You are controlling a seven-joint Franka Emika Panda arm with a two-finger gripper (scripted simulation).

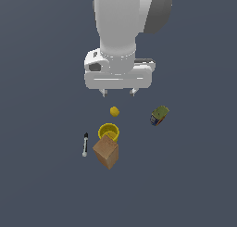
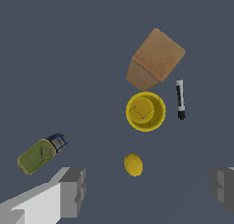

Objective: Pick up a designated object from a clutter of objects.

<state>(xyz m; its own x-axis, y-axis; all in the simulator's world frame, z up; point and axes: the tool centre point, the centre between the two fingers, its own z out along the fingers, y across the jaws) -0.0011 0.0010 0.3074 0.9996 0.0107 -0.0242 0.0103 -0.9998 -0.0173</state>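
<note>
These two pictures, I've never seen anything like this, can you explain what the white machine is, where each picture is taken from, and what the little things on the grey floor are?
These are simulator renders, not photographs. The big white shape is a robot arm ending in a gripper, a two-fingered clamp. One picture comes from a camera off the arm, facing the scene. The other comes from a camera on the arm's wrist, looking down past the fingers.

On the grey surface lie a small yellow ball, a yellow cup, a brown box right against the cup, a black-and-white marker, and, off on its own, a small can with an olive-green top.

The gripper is open, holds nothing, and hangs above the ball.
</note>
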